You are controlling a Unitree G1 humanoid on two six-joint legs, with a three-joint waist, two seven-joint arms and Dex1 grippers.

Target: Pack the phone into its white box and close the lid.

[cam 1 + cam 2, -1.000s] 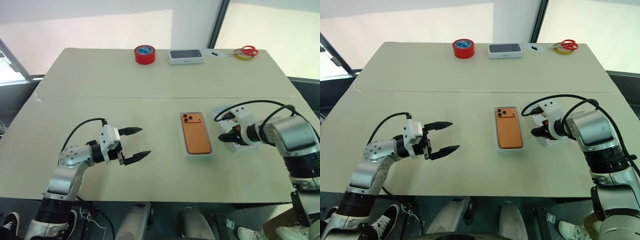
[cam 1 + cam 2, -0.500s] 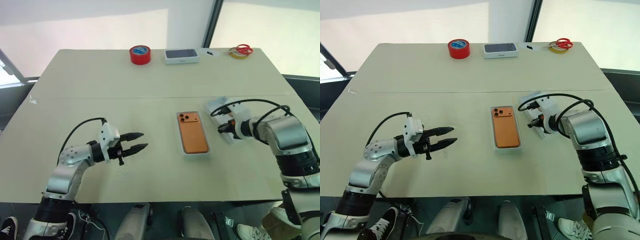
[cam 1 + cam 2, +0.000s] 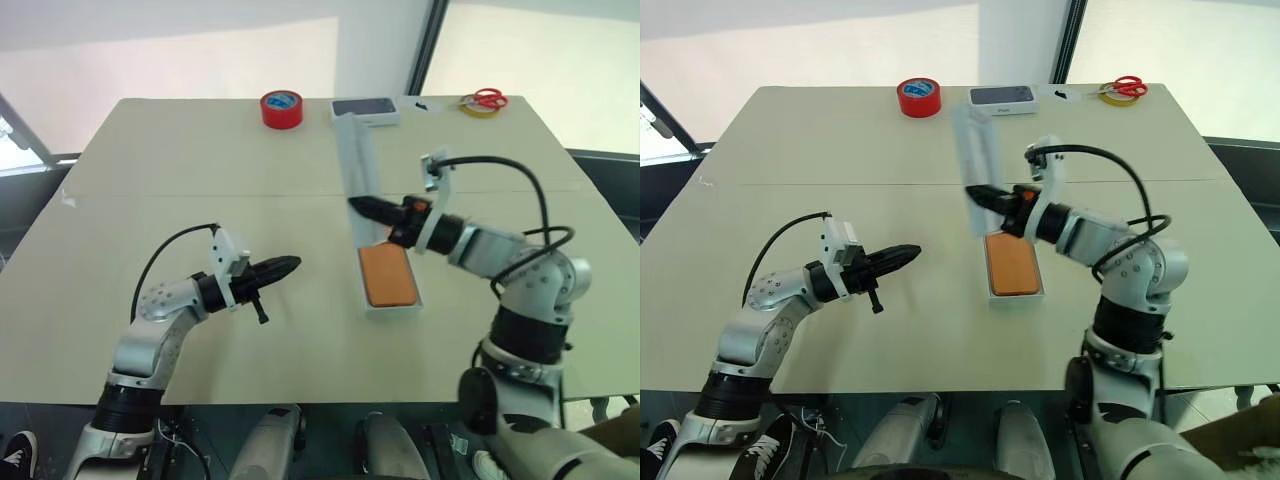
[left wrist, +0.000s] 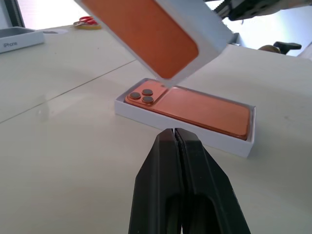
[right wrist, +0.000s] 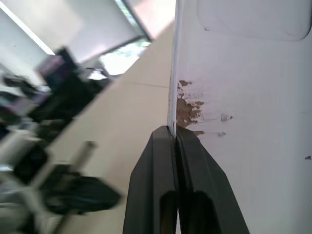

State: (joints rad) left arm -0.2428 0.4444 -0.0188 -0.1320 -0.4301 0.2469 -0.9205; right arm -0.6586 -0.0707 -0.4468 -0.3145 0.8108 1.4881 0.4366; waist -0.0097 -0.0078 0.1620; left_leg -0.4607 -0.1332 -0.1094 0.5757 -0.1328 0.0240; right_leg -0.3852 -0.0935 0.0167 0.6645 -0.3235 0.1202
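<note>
A: Head views, item one?
B: Phone [image 3: 386, 275], orange, flat inside the white box [image 3: 391, 308], near the middle of the table [image 3: 180, 170]. Its far end is hidden behind the right arm.

A: Item two?
B: Lid [image 3: 357, 170], white, held up off the table, tilted, above the far end of the box. Right gripper [image 3: 362, 207] has its fingers pinched onto the lid's long left edge.

A: Left gripper [image 3: 288, 265]?
B: Fingers pressed together, nothing between them. Hovers over bare table, left of the box, well apart from it, pointing toward it.

A: Far edge stock?
B: Red tape roll [image 3: 282, 108]; a closed box with a dark top [image 3: 364, 109]; scissors with red handles [image 3: 487, 99] lying on a yellow tape roll [image 3: 473, 109], far right.

A: Left wrist view?
B: Left fingers [image 4: 168, 185] meet with no gap. Beyond them the phone [image 4: 195, 108] lies back up in the box [image 4: 187, 127], three lenses at one corner. The lid [image 4: 204, 36] hangs tilted above it, its outer face showing orange. Dark-topped box [image 4: 17, 38] and scissors [image 4: 87, 21] sit at the far side.

A: Right wrist view?
B: Right fingers [image 5: 161, 165] clamp the thin wall of the lid [image 5: 243, 126]. The white surface has a brownish scuffed patch by the fingertips and a faint rounded outline farther up.
</note>
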